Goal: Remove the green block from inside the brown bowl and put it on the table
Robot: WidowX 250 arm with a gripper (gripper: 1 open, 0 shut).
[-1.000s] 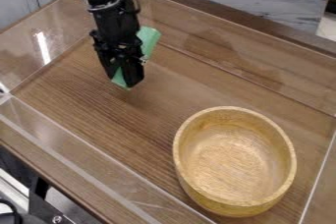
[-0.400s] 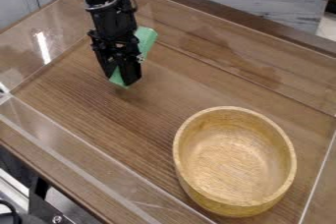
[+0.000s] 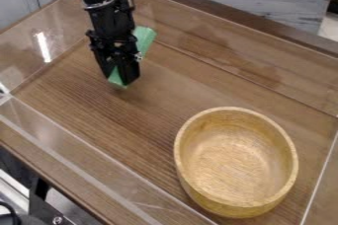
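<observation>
My gripper [image 3: 119,77] points steeply down over the left part of the table [image 3: 199,81], shut on the green block [image 3: 145,41]. The block is tilted between the black fingers, its upper end showing to the right of the gripper and a small green bit [image 3: 126,83] at the fingertips close to the tabletop. Whether its lower end touches the wood I cannot tell. The brown bowl [image 3: 238,160] stands at the front right with nothing inside, well apart from the gripper.
Low clear plastic walls [image 3: 79,160] edge the tabletop along the front and left. A grey-white wall runs behind the table at the back right.
</observation>
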